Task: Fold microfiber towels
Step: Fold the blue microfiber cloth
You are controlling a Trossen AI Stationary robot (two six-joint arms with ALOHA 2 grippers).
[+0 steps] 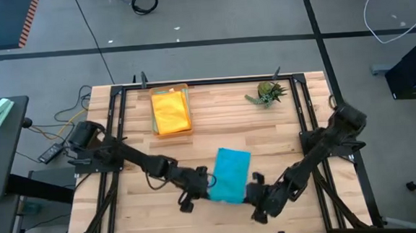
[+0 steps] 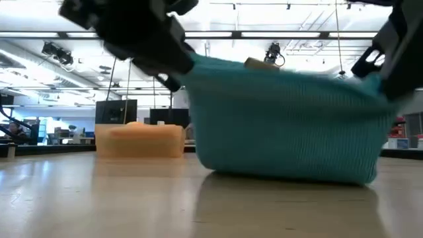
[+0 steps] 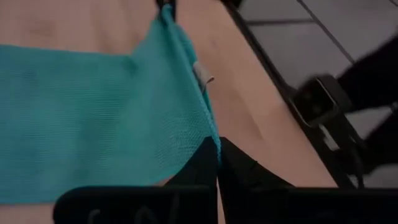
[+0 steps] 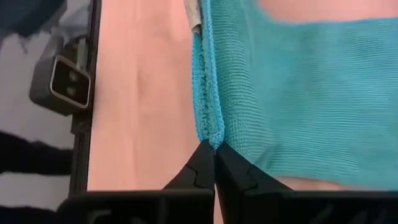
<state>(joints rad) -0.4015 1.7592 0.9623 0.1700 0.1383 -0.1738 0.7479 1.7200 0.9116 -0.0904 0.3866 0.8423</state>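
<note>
Currently, left gripper [image 1: 200,183]: near the tabletop's front edge, left of centre, clamped on the near-left corner of the teal towel [image 1: 230,174].
Tray [image 1: 171,110]: orange, near the back edge left of centre, carrying a yellow towel [image 1: 171,113] with a green edge showing at its right side.
Teal towel: at the front centre of the tabletop; in the low view its near edge is lifted and stretched between the two grippers, the rest sagging to the wood.
Right gripper [image 1: 258,188]: near the front edge, right of centre, closed on the towel's near-right corner.
Plant [image 1: 267,93]: near the back edge, right of centre, well apart from the work.
Risk: both grips look like thin pinches on the hem; a corner could likely slip out if the arms pull apart or move unevenly, skewing the fold.
Writing: a small pale tag [image 3: 203,73] on the towel's hem; nothing readable.
</note>
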